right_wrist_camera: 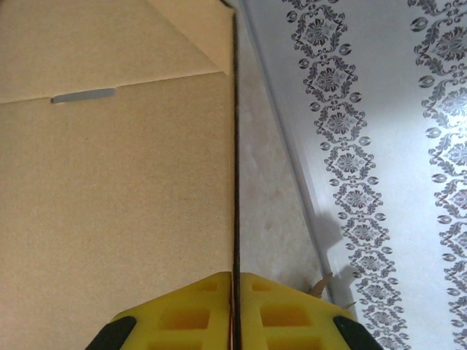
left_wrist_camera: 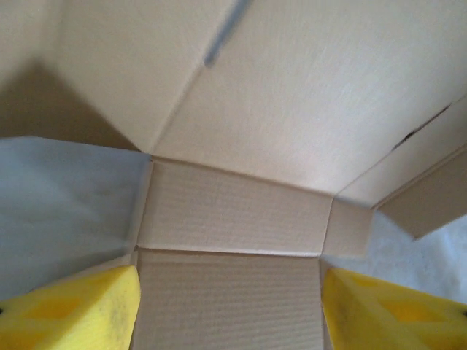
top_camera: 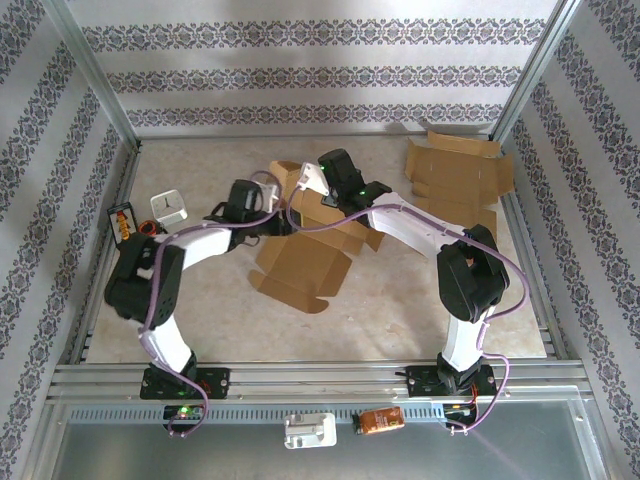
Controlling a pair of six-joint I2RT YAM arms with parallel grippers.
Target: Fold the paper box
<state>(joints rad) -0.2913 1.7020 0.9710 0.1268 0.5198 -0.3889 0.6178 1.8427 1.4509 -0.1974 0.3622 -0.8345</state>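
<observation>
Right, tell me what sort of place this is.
Probably a lab test cell for robots: wallpapered panels in an aluminium frame, a left arm and right arm bolted to a rail, a cardboard box on the table.

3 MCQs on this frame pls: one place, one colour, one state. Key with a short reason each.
1. Where on the table does the spare cardboard blank lie?
A) far right corner
B) near left corner
C) between the arm bases

2. What colour are the fingers of the left pincer?
A) black
B) yellow
C) white

3. How does the right pincer stand?
A) wide open above the table
B) shut on nothing
C) shut on an edge of the paper box

Key:
1 A: in the top view it sits at the far right, away from both arms.
2 B: both fingers show yellow in the left wrist view.
3 C: a panel's thin edge runs between its closed fingers.
</observation>
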